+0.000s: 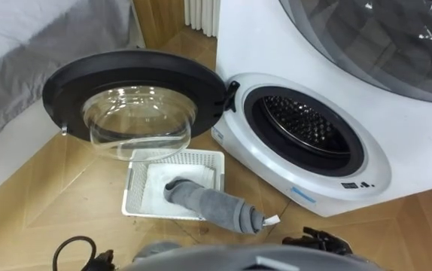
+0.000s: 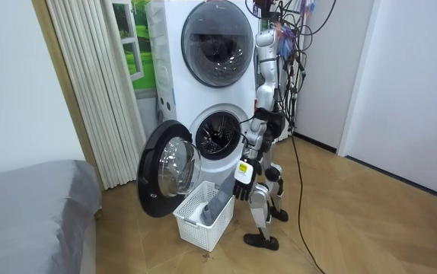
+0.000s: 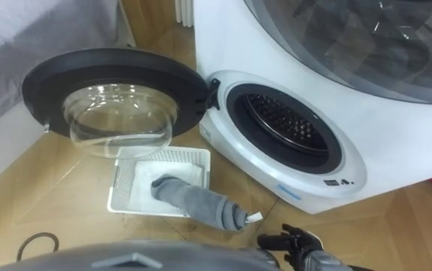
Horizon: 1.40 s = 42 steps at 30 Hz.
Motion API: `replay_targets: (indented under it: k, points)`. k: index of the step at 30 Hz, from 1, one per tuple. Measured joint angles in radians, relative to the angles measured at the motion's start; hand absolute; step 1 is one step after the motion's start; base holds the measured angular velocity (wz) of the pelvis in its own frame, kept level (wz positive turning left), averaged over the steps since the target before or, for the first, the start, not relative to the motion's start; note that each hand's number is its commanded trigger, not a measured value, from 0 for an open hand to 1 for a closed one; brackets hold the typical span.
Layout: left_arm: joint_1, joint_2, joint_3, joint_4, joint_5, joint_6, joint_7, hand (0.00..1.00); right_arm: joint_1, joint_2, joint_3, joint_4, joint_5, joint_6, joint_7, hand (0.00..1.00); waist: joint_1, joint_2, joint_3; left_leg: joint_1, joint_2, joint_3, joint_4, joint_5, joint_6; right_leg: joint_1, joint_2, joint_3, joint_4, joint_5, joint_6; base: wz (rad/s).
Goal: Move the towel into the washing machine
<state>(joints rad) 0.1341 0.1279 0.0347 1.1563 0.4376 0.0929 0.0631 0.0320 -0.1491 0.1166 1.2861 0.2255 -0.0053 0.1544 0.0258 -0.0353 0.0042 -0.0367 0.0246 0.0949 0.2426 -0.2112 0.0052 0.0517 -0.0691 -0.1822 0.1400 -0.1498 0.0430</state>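
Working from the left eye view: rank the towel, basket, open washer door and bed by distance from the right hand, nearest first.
From the right hand, at lower right:
1. Towel, just to its left, trailing out of the basket.
2. Basket, further left, on the floor.
3. Open door, beyond the basket.
4. Bed, far upper left.

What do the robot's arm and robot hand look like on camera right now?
The right robot hand is black, with slim segmented fingers, and a small white tag sits beside it. In the room view the forearm is silver-white, turning dark at the elbow.
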Motion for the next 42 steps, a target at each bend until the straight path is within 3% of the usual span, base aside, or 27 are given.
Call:
replay_targets:
  k: [5, 9, 11, 16, 18, 23, 31, 33, 37, 42]
  points:
    - [-0.091, 0.004, -0.024, -0.016, 0.059, -0.048, 0.070, 0.00, -0.041, -0.005, 0.042, 0.007, -0.011, -0.009, 0.002, 0.00, -0.004, 0.004, 0.0066, -0.062, 0.001, -0.013, 0.024, 0.003, 0.002, -0.063, -0.001, -0.008, 0.020, 0.001, -0.002, 0.07]
    - [-0.207, 0.001, -0.052, 0.016, 0.101, -0.115, 0.128, 0.00, -0.116, -0.001, 0.070, 0.036, -0.047, -0.028, 0.011, 0.00, -0.016, 0.017, 0.0198, -0.159, 0.005, -0.013, 0.069, 0.007, 0.008, -0.161, -0.005, -0.007, 0.080, 0.001, -0.003, -0.01]
    - [-0.264, -0.003, -0.085, 0.042, 0.119, -0.129, 0.144, 0.00, -0.156, 0.000, 0.079, 0.058, -0.055, -0.030, 0.009, 0.00, -0.025, 0.025, 0.0289, -0.199, 0.004, -0.013, 0.084, 0.010, 0.012, -0.213, -0.011, -0.006, 0.117, 0.000, -0.003, -0.02]
    - [-0.369, -0.033, -0.180, 0.086, 0.149, -0.143, 0.169, 0.00, -0.241, 0.017, 0.117, 0.088, -0.055, -0.031, -0.013, 0.00, -0.050, 0.023, 0.0408, -0.305, -0.005, 0.006, 0.116, 0.021, 0.027, -0.354, -0.033, 0.008, 0.205, -0.006, -0.001, -0.09]
    - [-0.427, -0.044, -0.221, 0.101, 0.168, -0.149, 0.184, 0.00, -0.289, 0.038, 0.120, 0.086, -0.051, -0.038, -0.031, 0.00, -0.067, 0.026, 0.0640, -0.375, -0.004, 0.006, 0.156, 0.022, 0.029, -0.413, -0.035, 0.009, 0.225, -0.007, -0.002, -0.02]
    - [-0.514, -0.062, -0.296, 0.110, 0.205, -0.157, 0.208, 0.00, -0.359, 0.061, 0.131, 0.088, -0.023, -0.037, -0.053, 0.00, -0.080, 0.049, 0.0837, -0.526, 0.003, 0.010, 0.227, 0.024, 0.034, -0.571, -0.038, 0.018, 0.302, -0.012, -0.014, -0.05]
    - [-0.642, -0.064, -0.357, 0.114, 0.224, -0.164, 0.265, 0.00, -0.447, 0.063, 0.186, 0.068, 0.039, -0.038, -0.087, 0.00, -0.080, 0.059, 0.0919, -0.775, 0.023, 0.010, 0.346, 0.028, 0.028, -0.836, -0.038, 0.028, 0.450, -0.026, -0.045, -0.03]
    - [-0.685, -0.062, -0.364, 0.120, 0.224, -0.167, 0.291, 0.00, -0.485, 0.061, 0.215, 0.062, 0.038, -0.039, -0.087, 0.00, -0.085, 0.054, 0.1019, -0.833, 0.025, 0.013, 0.379, 0.028, 0.027, -0.905, -0.039, 0.043, 0.497, -0.032, -0.051, -0.04]
    - [-0.733, -0.041, -0.401, 0.119, 0.232, -0.171, 0.327, 0.00, -0.523, 0.057, 0.246, 0.032, 0.043, -0.043, -0.087, 0.00, -0.099, 0.049, 0.1060, -0.938, 0.035, 0.015, 0.449, 0.018, 0.022, -1.014, -0.038, 0.051, 0.576, -0.051, -0.064, -0.02]
    - [-0.780, -0.013, -0.437, 0.116, 0.258, -0.178, 0.385, 0.00, -0.547, 0.034, 0.284, -0.002, 0.132, -0.068, -0.086, 0.00, -0.112, 0.046, 0.1091, -1.089, 0.068, 0.008, 0.596, -0.025, 0.013, -1.158, -0.033, 0.049, 0.702, -0.084, -0.087, -0.09]
